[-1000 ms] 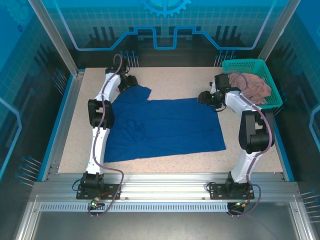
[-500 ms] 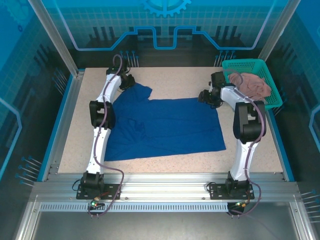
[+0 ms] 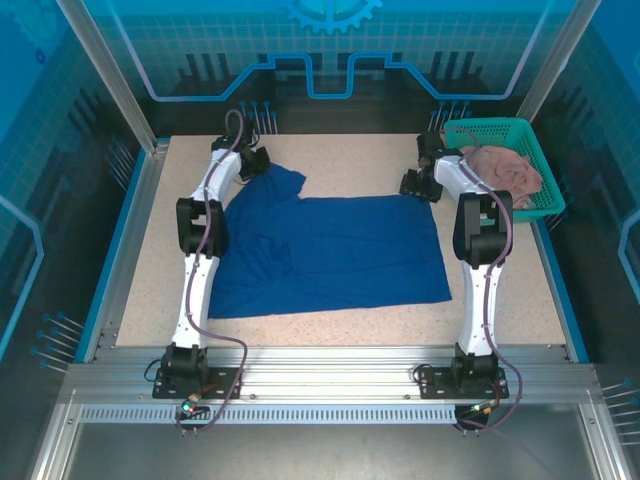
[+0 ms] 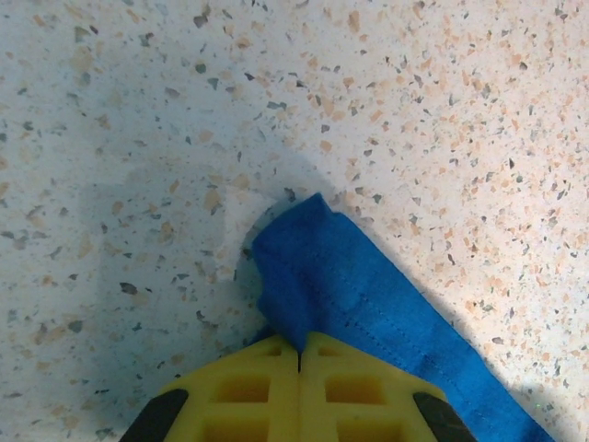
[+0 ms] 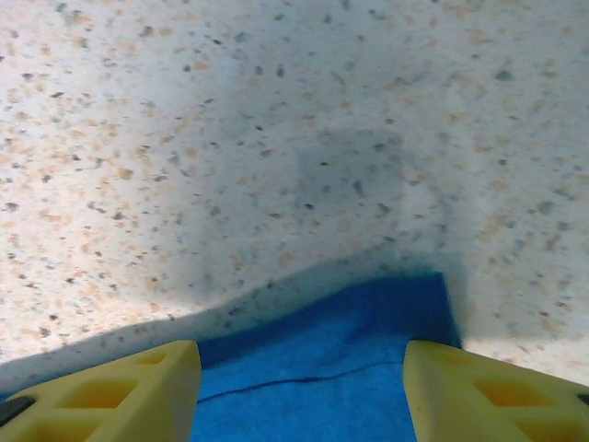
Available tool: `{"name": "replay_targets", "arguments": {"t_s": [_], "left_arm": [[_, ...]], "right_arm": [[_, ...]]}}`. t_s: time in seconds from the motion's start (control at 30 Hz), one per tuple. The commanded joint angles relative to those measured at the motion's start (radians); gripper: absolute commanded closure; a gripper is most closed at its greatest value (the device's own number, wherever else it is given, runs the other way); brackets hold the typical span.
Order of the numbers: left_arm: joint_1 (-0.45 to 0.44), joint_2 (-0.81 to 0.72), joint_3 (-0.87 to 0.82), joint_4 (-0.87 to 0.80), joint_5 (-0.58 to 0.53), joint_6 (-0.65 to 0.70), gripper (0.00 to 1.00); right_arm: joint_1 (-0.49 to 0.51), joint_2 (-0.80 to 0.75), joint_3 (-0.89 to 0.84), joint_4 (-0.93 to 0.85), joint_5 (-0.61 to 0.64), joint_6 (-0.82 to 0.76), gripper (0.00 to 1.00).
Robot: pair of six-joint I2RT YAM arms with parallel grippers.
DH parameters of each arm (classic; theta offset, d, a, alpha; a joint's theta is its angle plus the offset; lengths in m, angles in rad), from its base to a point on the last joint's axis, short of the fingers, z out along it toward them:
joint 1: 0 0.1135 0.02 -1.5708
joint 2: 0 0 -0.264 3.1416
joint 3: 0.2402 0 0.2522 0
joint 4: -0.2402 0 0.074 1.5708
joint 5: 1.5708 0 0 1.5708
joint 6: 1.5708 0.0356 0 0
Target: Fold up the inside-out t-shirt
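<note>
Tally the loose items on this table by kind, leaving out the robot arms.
Garments: 2 (blue t-shirt, pink garment)
Baskets: 1 (teal basket, holding the pink garment)
Total: 3

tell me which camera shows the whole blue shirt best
The top view: the shirt lies spread on the table, nearly whole. The left wrist view shows a hem pinched in the shut left gripper; the right wrist view, a corner inside the open right gripper.
</note>
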State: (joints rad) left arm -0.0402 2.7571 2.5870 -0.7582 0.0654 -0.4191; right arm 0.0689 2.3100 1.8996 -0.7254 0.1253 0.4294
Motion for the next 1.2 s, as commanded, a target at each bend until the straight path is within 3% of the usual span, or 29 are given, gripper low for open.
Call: {"name": "replay_targets", "arguments": {"t_s": [0.0,0.37,0.57,0.77,0.93,1.17], "left_arm": [[0.005,0.004,-0.044,-0.037,0.031,0.000,1.00],[0.008,-0.032,-0.091,-0.004,0.045,0.000,1.00],[0.010,-0.042,-0.096,0.012,0.051,0.000,1.00],[0.011,-0.102,-0.116,0.032,0.045,0.021,1.00],[0.013,-0.269,-0.313,0.162,0.046,0.021,1.00],[0.011,-0.516,-0.636,0.363,0.058,0.014,1.00]], "right_arm": [[-0.018,0.031,0.063,-0.093,0.068,0.009,0.40],[-0.050,0.141,0.205,-0.189,0.008,0.005,0.48],[-0.056,0.163,0.246,-0.181,-0.007,-0.017,0.65],[-0.058,0.159,0.280,-0.171,-0.017,-0.070,0.88],[-0.058,0.088,0.233,-0.127,-0.035,-0.145,0.95],[-0.058,-0.116,0.008,0.005,-0.122,-0.205,0.98]]}}
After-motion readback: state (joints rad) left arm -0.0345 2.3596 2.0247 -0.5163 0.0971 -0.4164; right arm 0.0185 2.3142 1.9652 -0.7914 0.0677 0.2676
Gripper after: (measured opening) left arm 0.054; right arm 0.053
